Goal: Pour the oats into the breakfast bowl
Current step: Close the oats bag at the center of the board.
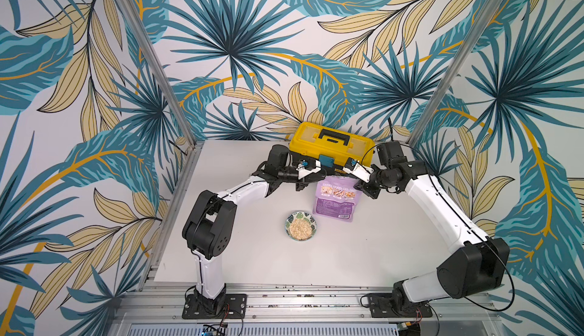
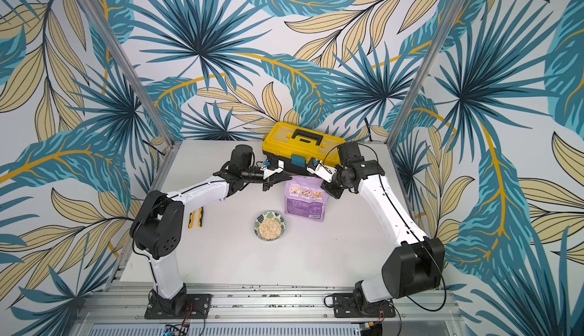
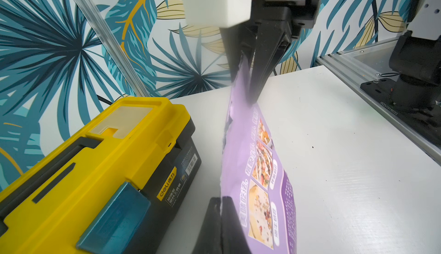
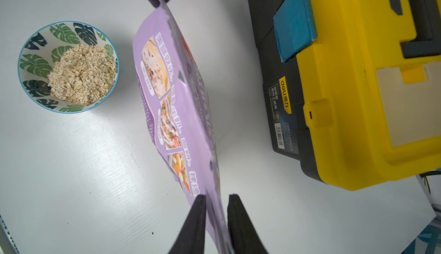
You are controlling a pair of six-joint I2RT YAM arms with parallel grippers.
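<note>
The lilac oats pouch (image 1: 336,200) (image 2: 306,200) stands upright on the white table, in front of the toolbox. My left gripper (image 3: 222,200) (image 1: 318,179) is shut on one top corner of the pouch (image 3: 260,169). At the other top corner, my right gripper (image 4: 216,196) (image 1: 357,186) straddles the pouch (image 4: 176,92) with its jaws slightly apart; one finger lies against the film and a gap shows beside the other. The breakfast bowl (image 1: 301,225) (image 2: 269,225) (image 4: 35,49) sits just in front of the pouch with a heap of oats (image 4: 81,73) in it.
A yellow-and-black toolbox (image 1: 331,145) (image 3: 95,164) (image 4: 358,73) stands close behind the pouch at the table's back edge. A yellow-and-black hand tool (image 2: 196,219) lies by the left arm's elbow. An aluminium rail (image 1: 284,296) runs along the table's front edge.
</note>
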